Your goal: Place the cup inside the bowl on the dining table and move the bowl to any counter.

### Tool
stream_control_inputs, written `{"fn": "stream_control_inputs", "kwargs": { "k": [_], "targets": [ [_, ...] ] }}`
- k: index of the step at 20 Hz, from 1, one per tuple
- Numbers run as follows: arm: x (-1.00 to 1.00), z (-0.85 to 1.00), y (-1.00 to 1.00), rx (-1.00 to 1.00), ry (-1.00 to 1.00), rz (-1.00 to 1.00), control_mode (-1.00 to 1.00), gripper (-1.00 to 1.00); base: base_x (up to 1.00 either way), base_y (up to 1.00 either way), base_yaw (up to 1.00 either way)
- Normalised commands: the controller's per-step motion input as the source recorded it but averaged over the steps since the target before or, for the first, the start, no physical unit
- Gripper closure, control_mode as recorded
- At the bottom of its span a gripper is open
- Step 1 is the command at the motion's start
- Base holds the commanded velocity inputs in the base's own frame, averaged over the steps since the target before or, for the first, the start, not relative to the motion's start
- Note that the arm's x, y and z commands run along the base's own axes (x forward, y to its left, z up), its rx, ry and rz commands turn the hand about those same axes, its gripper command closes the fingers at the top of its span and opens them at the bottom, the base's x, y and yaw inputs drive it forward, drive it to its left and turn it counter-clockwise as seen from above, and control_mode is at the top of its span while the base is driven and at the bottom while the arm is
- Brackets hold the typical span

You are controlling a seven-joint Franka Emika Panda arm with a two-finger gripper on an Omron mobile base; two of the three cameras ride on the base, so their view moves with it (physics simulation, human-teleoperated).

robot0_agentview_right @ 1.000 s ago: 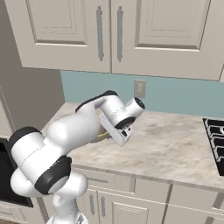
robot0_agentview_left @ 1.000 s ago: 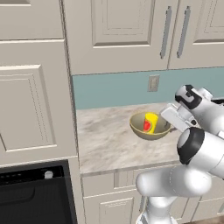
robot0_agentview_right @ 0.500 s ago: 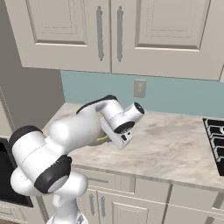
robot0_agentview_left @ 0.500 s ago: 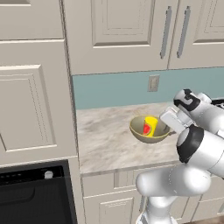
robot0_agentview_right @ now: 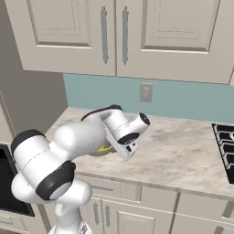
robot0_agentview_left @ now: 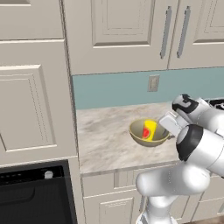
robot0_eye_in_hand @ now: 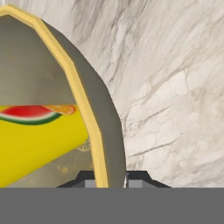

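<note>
a dark oven front (robot0_agentview_left: 35,197) sits low at the left, under tall cream cabinets (robot0_agentview_left: 30,109), with the counter (robot0_agentview_left: 105,140) running rightward from the tall cabinet's side. the bowl (robot0_agentview_left: 148,132) is held just above that counter about midway between its back edge and front edge, with the cup (robot0_agentview_left: 150,130) leaning inside it, red patch facing left. the white arm rises from the floor at the lower right of the left base view, folds over the counter's front edge and reaches the gripper (robot0_agentview_left: 168,124) to the bowl's right rim. in the hand view the gripper's (robot0_eye_in_hand: 105,177) dark tips straddle the bowl's (robot0_eye_in_hand: 111,144) yellow-edged wall, clenched on the rim, with the cup (robot0_eye_in_hand: 39,140) lying across the inside. behind, an outlet (robot0_agentview_left: 153,83) sits on the teal wall (robot0_agentview_left: 109,89). in the right base view a dark stove grate (robot0_agentview_right: 225,139) lies at the counter's (robot0_agentview_right: 183,155) far right edge.
</note>
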Motion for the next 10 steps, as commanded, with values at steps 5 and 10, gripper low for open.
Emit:
{"fn": "stream_control_inputs", "kwargs": {
  "k": [5, 10],
  "targets": [
    [0.02, -0.16, 0.00, 0.00, 0.00, -0.02, -1.00, 1.00, 0.00, 0.00, 0.00],
    [0.02, -0.08, 0.00, 0.00, 0.00, -0.02, -1.00, 1.00, 0.00, 0.00, 0.00]
  ]
}}
